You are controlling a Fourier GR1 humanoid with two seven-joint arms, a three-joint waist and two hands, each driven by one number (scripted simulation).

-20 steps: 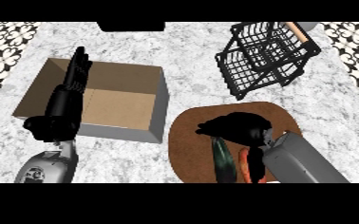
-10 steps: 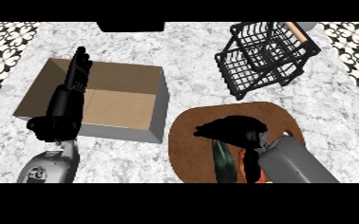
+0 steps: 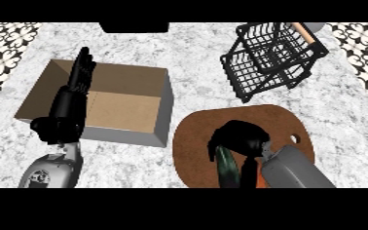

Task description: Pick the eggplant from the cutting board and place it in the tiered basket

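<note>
The eggplant [image 3: 228, 168] is seen lying on the brown cutting board [image 3: 280, 122] at the lower right of the frame, its long axis running nearly up and down the picture, with the upper end tucked under the right hand [image 3: 241, 136] and the lower end cut off near the bottom edge. An orange object [image 3: 260, 176] is glimpsed just beside it. The right hand is curled over the eggplant's upper end, grasping it. The left hand [image 3: 78, 75] is held open with straight fingers at the left of the frame, over the cardboard box [image 3: 122, 105], whose interior appears bare. The black tiered basket [image 3: 277, 58] is placed at the upper right, tilted; nothing can be made out inside it. Bare marble counter [image 3: 194, 53] is left between board, box and basket.
</note>
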